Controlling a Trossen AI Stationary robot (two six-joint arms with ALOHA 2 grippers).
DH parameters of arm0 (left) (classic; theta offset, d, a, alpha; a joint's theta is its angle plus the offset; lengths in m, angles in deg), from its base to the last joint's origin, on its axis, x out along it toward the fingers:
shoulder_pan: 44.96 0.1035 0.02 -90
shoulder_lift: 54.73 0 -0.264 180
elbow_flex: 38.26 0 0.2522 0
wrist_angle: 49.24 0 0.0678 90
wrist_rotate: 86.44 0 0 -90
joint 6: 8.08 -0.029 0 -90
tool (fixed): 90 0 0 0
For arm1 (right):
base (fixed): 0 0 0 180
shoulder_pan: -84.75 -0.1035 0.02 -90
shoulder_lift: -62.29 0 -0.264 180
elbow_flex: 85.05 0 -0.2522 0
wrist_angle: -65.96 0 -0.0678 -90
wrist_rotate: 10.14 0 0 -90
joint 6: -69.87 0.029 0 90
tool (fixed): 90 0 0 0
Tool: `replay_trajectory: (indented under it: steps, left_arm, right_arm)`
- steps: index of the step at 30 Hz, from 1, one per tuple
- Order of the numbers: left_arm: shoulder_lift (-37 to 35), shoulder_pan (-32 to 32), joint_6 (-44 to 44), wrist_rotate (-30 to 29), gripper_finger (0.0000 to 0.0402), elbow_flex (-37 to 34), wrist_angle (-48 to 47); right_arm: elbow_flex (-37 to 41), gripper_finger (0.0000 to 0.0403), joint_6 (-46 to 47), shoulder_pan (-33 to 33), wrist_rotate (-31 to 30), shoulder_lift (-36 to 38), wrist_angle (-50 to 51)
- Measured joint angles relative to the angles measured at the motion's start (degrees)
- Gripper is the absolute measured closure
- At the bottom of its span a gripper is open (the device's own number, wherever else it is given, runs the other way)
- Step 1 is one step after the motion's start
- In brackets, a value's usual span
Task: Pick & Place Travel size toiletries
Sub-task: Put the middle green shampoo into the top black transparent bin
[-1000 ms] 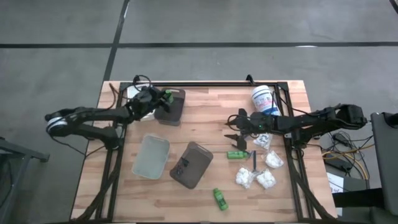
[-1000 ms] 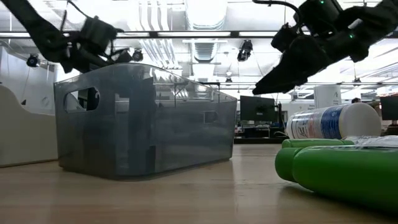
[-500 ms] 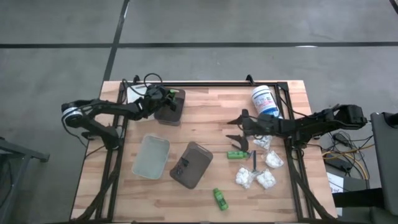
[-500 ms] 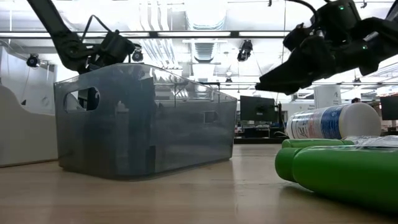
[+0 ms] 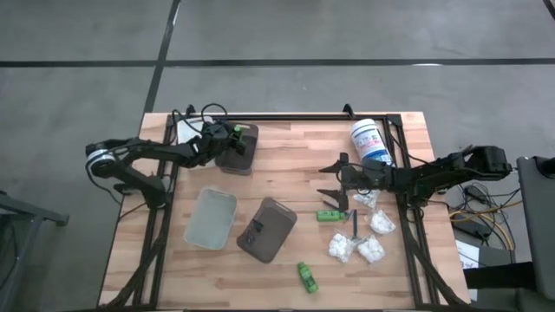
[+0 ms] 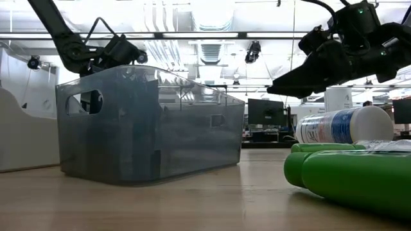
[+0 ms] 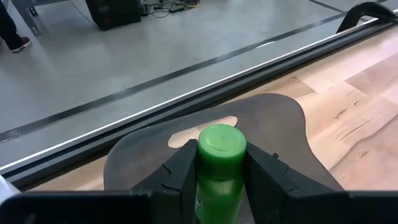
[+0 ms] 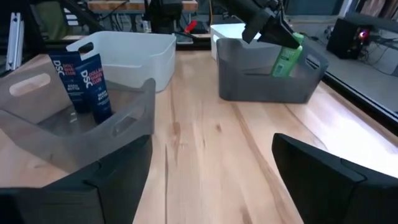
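Observation:
My left gripper (image 5: 229, 136) is shut on a bright green bottle (image 7: 220, 186) over the dark grey tray (image 5: 239, 152) at the far left of the table. From the right wrist view, that bottle (image 8: 287, 57) slants down at the tray's open top. My right gripper (image 5: 328, 180) stands open above the bare wood right of centre. It is a little on the far side of a lying green bottle (image 5: 329, 215), a slim dark blue stick (image 5: 354, 224) and several white packets (image 5: 371, 250). Another green bottle (image 5: 306, 276) lies near the front edge. My left gripper pinches the green bottle between its two fingers (image 7: 180, 177) on the body just below the cap (image 7: 221, 144). The bottle lies across the fingers with its cap end sticking up above them. It is lifted clear, slanting down over the dark grey tray.
A brown tray (image 5: 267, 229) holding blue tubes (image 8: 87, 84) and a pale translucent tray (image 5: 212, 217) lie mid-table. A white tray (image 8: 134, 53) stands at the far left corner. A white tub with a blue label (image 5: 368, 139) stands at the far right, beside my right arm.
My left arm has swung in toward the dark grey tray and sunk a little, keeping the green bottle in its fingers. My right gripper has tipped up a little to nearly level, staying above the same patch of table.

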Motion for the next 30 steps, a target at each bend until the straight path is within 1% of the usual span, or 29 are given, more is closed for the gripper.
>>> replay_trajectory:
  steps: [17,25,30]
  left_arm:
    - [-0.1,0.0,0.0,0.0,0.0289,0.0,-3.1]
    - [-0.2,0.0,0.0,0.0,0.0287,0.0,-3.2]
    - [-1.6,0.0,0.0,0.2,0.026,0.0,-4.4]
  right_arm:
    - [-0.8,0.0048,1.9,0.0,0.1,0.0,-0.1]
    - [-1.3,0.0068,1.9,0.0,0.2,0.0,0.0]
    - [-1.3,0.0085,2.9,0.0,0.2,0.0,0.2]
